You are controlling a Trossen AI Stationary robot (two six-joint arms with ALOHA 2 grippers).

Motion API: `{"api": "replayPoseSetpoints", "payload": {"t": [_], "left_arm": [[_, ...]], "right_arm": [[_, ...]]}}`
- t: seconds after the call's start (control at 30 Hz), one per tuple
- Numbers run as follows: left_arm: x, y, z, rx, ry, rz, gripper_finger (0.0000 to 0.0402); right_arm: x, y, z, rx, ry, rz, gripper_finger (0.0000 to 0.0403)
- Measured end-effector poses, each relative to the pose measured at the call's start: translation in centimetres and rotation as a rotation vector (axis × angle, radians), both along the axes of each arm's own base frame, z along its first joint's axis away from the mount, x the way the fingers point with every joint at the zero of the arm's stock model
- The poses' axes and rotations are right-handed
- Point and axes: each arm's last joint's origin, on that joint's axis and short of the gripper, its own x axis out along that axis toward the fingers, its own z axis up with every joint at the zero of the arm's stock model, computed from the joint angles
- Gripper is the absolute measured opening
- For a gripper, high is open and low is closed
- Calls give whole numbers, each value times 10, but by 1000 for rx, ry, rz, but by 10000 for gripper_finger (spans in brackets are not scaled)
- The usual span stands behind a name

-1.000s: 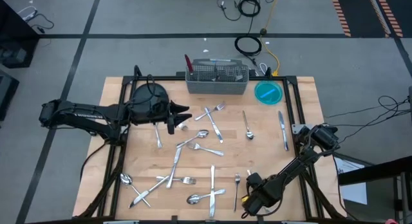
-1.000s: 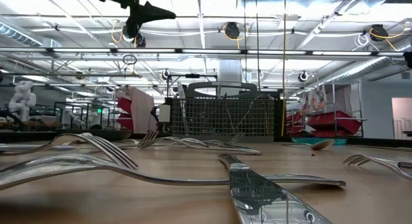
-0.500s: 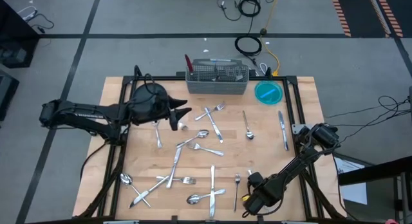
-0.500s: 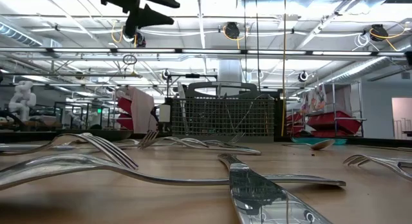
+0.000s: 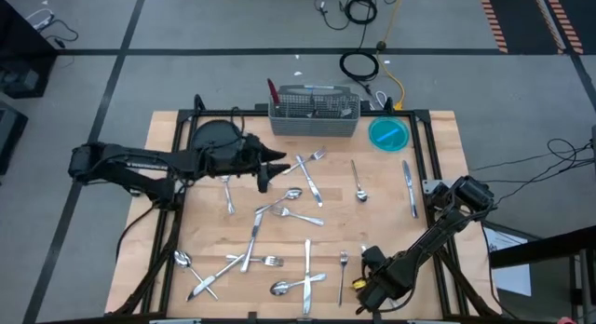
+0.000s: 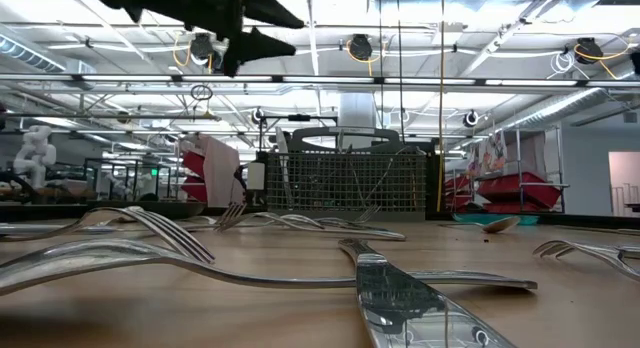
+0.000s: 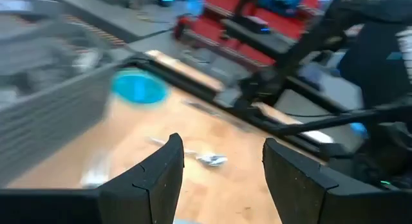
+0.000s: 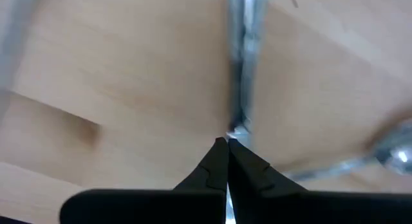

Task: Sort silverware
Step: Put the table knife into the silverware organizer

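Observation:
Several silver forks, spoons and knives lie flat and scattered on the wooden table [image 5: 372, 222]: a crossed fork and knife, a spoon [image 5: 358, 182], a knife [image 5: 408, 187], a cluster [image 5: 277, 209], more near the front [image 5: 228, 263]. My left gripper [image 5: 272, 166] hovers open above the table, left of the crossed fork and knife; in its wrist view [image 7: 222, 179] a spoon [image 7: 210, 159] shows between the fingers. My right gripper [image 5: 359, 287] is low at the near edge beside a small fork [image 5: 343, 266]. Its fingers [image 8: 226, 145] are shut, tips over the middle of a silver piece [image 8: 241, 69]. My right gripper's shut fingertips [image 8: 219, 153] are over the middle of a slim silver piece that lies flat on the table and shows on both sides of them. Whether they touch it, I cannot tell.
A grey wire-mesh caddy [image 5: 314, 113] stands at the far edge, a blue dish [image 5: 388, 133] to its right, a dark round plate [image 5: 212, 134] to its left beside my left arm. A black frame [image 5: 172, 203] runs along the table's sides. Bare wood lies between the utensils.
My left gripper has moved toward the table's right edge, nearer the crossed fork and knife, staying open and high above the table. The silverware has kept its place.

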Motion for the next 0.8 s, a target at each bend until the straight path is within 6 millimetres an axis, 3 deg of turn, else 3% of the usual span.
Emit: {"api": "replayPoseSetpoints", "payload": {"t": [0.13, 0.27, 0.37, 0.53, 0.8], "left_arm": [[17, 1, -6, -43, -85, -201, 212], [38, 2, -9, -104, -74, -378, 212], [55, 3, -13, -124, -51, -452, 212], [76, 4, -15, -131, -42, -464, 212], [80, 2, -13, -137, -47, -472, 212]], "right_arm": [[-2, 13, 31, -11, -102, 4, 2], [-25, 37, 55, -8, -94, -21, 0], [-42, 60, 62, 104, -98, -11, 18], [-51, 78, 61, 240, -52, 29, 97], [-50, 59, 48, -4, -11, 24, 234]]}}
